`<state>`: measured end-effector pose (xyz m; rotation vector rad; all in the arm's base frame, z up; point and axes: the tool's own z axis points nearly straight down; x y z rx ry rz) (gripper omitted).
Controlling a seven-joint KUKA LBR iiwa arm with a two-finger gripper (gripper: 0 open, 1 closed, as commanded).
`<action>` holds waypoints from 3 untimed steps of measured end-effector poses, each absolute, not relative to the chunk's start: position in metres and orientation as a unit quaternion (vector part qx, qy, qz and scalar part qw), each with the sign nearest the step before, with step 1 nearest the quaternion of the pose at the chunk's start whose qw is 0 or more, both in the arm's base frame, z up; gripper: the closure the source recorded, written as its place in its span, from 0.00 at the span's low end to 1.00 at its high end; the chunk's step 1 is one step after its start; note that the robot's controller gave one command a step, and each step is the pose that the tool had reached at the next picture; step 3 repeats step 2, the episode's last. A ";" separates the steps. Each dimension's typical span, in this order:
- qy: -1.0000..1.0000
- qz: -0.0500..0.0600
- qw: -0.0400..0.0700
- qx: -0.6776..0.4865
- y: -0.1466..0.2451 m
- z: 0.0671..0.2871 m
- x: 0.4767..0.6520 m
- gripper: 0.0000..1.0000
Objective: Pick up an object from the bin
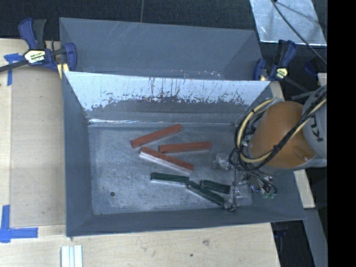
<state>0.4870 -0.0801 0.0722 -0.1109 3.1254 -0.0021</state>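
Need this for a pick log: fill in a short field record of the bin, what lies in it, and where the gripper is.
container: grey metal bin
middle of floor: three red-brown bars, flat, loosely fanned
front right of floor: a few dark green bars, flat, partly overlapping
gripper: low over the right end of the dark green bars
grasp: cannot tell

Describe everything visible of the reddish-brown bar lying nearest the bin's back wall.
The reddish-brown bar is a long, flat, straight strip with squared ends, matte, perhaps painted wood or plastic. It lies flat on the bin floor, slanted, right end nearer the back wall. Its left end comes close to a pale-edged reddish bar below; whether they touch cannot be told. Nothing lies on it; the pincer is off to its right.
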 end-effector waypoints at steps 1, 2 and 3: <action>0.999 -0.001 0.003 -0.035 -0.082 0.071 0.484 1.00; 0.994 -0.002 0.006 -0.113 -0.088 0.227 0.499 1.00; 0.994 -0.002 0.006 -0.113 -0.088 0.227 0.499 1.00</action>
